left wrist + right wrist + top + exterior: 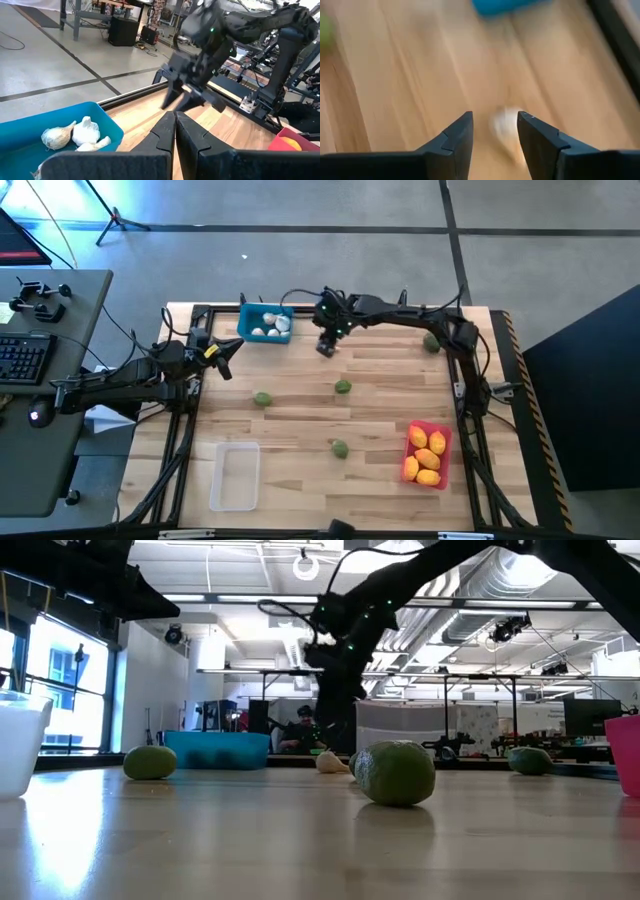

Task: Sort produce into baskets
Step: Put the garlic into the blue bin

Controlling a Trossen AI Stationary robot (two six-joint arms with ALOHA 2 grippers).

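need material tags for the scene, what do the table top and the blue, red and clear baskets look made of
Table top: pale wood, probably butcher block, shown by plank seams and grain; satin finish. Blue basket and red basket: opaque moulded plastic by their even colour. Clear basket: translucent, frosted-looking plastic, the wood showing through it.

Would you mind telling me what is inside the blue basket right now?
The blue basket holds whitish garlic bulbs: three show in the left wrist view, but that basket's near part is hidden behind the left gripper, so there may be more.
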